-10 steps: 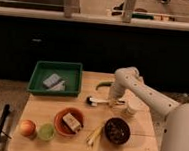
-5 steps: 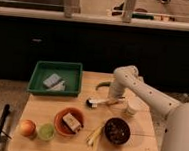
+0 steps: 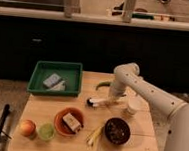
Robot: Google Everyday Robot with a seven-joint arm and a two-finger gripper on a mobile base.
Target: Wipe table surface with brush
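Note:
The brush lies low over the table surface [image 3: 45, 105], with its dark bristle head [image 3: 90, 102] on the wood and its white handle [image 3: 103, 100] running right into my gripper [image 3: 114, 96]. The gripper hangs from the white arm that reaches in from the right, and it is shut on the handle's end. The light tan plank tabletop fills the lower half of the view.
A green tray [image 3: 40, 73] with a pale object sits at the back left. An orange bowl [image 3: 61, 122], a dark bowl [image 3: 116, 130], pale stalks [image 3: 94, 135], a white cup [image 3: 132, 106], an orange fruit [image 3: 27, 128] and a small green cup [image 3: 46, 131] stand nearby. A green item [image 3: 103, 85] lies behind the gripper.
The gripper and the brush have shifted only slightly over the table near the middle. Nothing else has moved.

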